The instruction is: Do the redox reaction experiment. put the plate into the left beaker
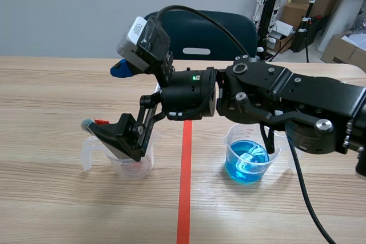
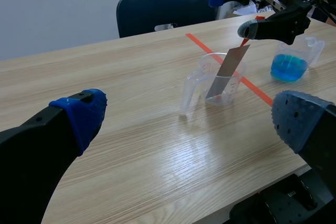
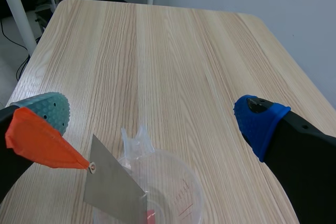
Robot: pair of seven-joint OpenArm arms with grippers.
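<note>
Scene view: my right gripper (image 1: pixel 106 96) hangs spread wide over the clear left beaker (image 1: pixel 134 167). Left wrist view: my left gripper (image 2: pixel 191 114) is spread too, and the grey metal plate (image 2: pixel 228 69) leans tilted inside that beaker. Right wrist view: the plate's orange tag (image 3: pixel 39 140) sits against the grey-green pad (image 3: pixel 47 109).

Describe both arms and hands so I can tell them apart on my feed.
Right arm: black jointed links, looping black cable, green light, grey-white camera; right hand has one grey-green pad, one blue pad. Left hand: thick black fingers, both pads blue.
</note>
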